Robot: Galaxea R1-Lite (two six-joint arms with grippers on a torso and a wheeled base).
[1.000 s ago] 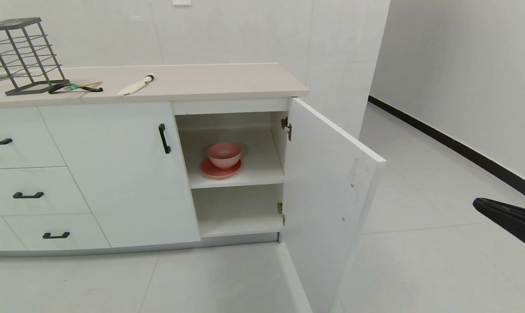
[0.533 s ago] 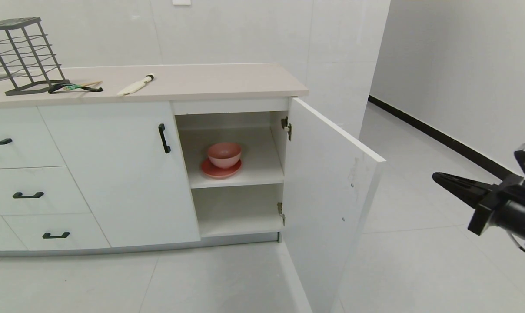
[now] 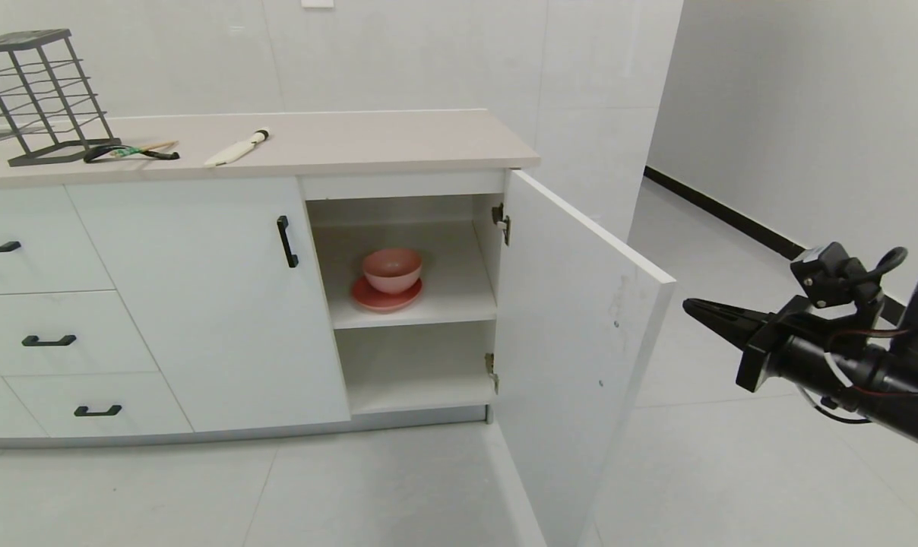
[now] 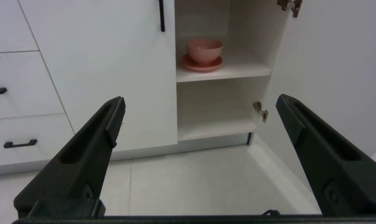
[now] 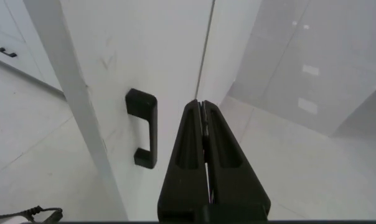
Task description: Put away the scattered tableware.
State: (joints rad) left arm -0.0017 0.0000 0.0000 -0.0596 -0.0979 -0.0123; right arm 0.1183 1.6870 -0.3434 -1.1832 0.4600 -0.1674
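Currently the right pincer (image 3: 701, 309) is clenched, its fingers pressed together with nothing between them. It sits on the outer side of the open cabinet door (image 3: 573, 342), tips pointing at that outer face, near the black door handle (image 5: 143, 127) but apart from it. A push from this side would probably swing the door shut. The left pincer (image 4: 199, 106) is released, spread wide and empty, facing the cabinet opening. The pink bowl (image 3: 392, 269) rests on the red plate (image 3: 383, 301) on the upper shelf (image 3: 459, 300), on the far side of the door from the right pincer. The right arm is the nearer to the door.
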